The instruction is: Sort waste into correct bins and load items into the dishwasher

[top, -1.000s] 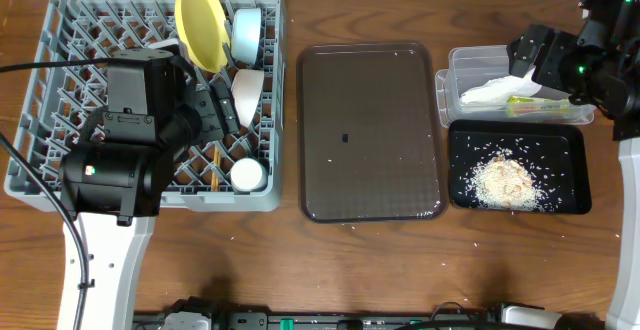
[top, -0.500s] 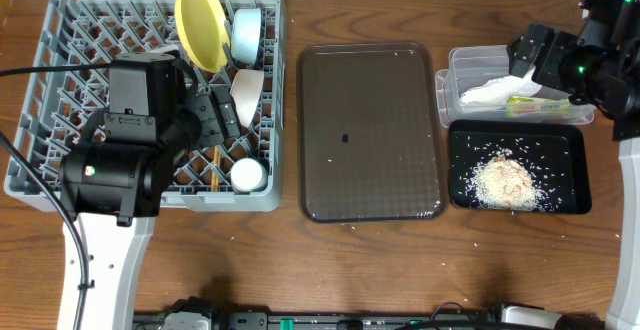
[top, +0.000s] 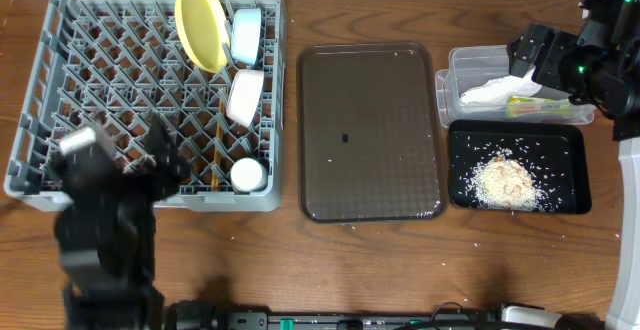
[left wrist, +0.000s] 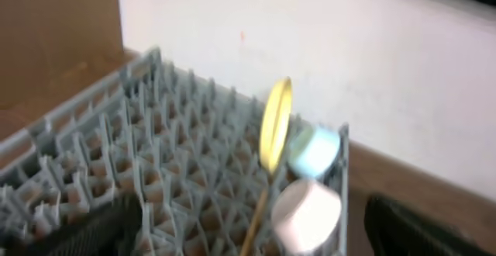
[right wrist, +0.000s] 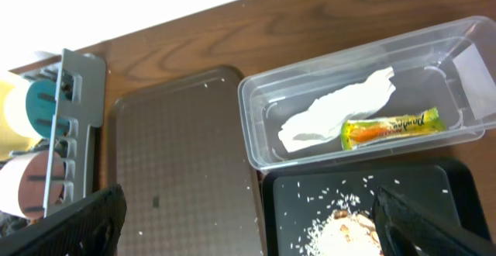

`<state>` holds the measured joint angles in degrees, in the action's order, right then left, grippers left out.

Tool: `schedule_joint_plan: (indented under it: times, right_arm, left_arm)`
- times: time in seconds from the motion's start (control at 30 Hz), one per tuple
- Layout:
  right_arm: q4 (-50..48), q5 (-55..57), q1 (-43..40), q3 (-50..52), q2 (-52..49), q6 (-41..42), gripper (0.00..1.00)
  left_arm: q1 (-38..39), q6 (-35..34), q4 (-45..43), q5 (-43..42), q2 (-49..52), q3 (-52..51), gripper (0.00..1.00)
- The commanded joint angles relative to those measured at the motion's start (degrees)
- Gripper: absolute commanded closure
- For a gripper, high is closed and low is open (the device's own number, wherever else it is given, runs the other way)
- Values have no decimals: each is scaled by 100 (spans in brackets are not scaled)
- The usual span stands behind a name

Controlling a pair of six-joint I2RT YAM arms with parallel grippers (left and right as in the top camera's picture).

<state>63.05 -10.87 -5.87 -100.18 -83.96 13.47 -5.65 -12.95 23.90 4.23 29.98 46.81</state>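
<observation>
Status: sorting and loading both look done to us. Rack [top: 90, 70] at the desk's left end holds plate [top: 200, 25], blue bowl [top: 246, 35], white bowl [top: 245, 97], cup [top: 247, 175] and chopsticks [top: 217, 150], all along its right side. Napkin [right wrist: 333, 112] and wrapper [right wrist: 391, 126] lie in the tub [right wrist: 442, 70] at back right. Just in front of it, rice [top: 505, 180] sits in the black tray [top: 565, 145]. Left gripper [left wrist: 252, 229] is spread wide and empty; its arm is a blur at the rack's front-left corner. Right gripper [right wrist: 252, 229] hangs by the tub, fully spread, nothing in it. We see a few stray grains on the brown tray [top: 370, 70] and the desk [top: 300, 270]. Next move, as we judge it: park both arms, or sweep up the strays if they count.
</observation>
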Motion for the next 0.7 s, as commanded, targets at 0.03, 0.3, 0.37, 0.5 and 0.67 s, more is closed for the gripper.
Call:
schedule_joint_plan:
  times: [0.03, 0.3, 0.37, 0.5, 0.67]
  right_arm:
    - [0, -31, -48, -52, 4, 66, 1]
    - [0, -31, -48, -52, 4, 66, 1]
    - [0, -31, -48, -52, 4, 66, 1]
    - [0, -31, -48, -52, 4, 66, 1]
    - [0, -31, -48, -52, 4, 66, 1]
  left_arm:
    - [-271, 417, -793, -431, -1073, -1388, 8]
    - [-317, 411, -2284, -579, -2321, -3327, 8]
    - [-317, 413, -2553, -577, -2474, -3661, 8]
    - [-317, 413, -2715, -575, -2765, -4127, 8]
    - [-317, 437, -2715, -546, -2990, -4476, 8]
